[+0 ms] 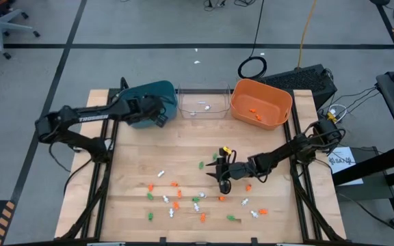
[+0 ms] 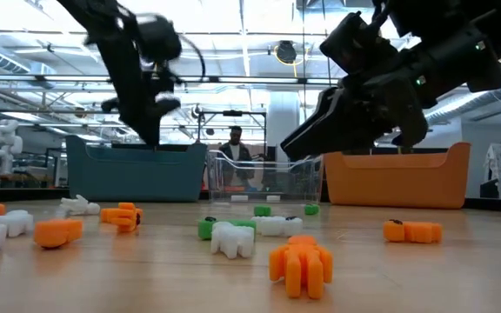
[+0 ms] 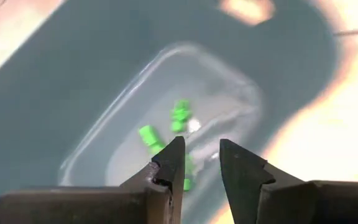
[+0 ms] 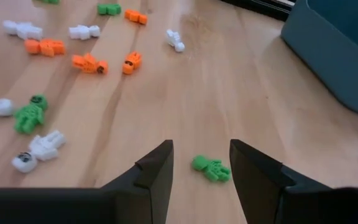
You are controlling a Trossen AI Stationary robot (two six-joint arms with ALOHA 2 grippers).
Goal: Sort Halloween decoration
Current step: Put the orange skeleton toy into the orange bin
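High view: tiny orange, green, white trinkets (image 1: 176, 204)

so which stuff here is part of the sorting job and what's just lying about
Part of the job:
- scattered trinkets
- green trinket beyond the right gripper fingers
- left gripper over the teal bin
- clear bin
- orange bin

Just lying about:
- cable loop
- office chair

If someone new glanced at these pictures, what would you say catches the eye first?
Probably the scatter of tiny orange, green and white plastic trinkets on the near half of the wooden table. Next, the right claw, open, held above the table short of one small green figure, while the left claw hangs over the teal plastic bin holding green pieces.
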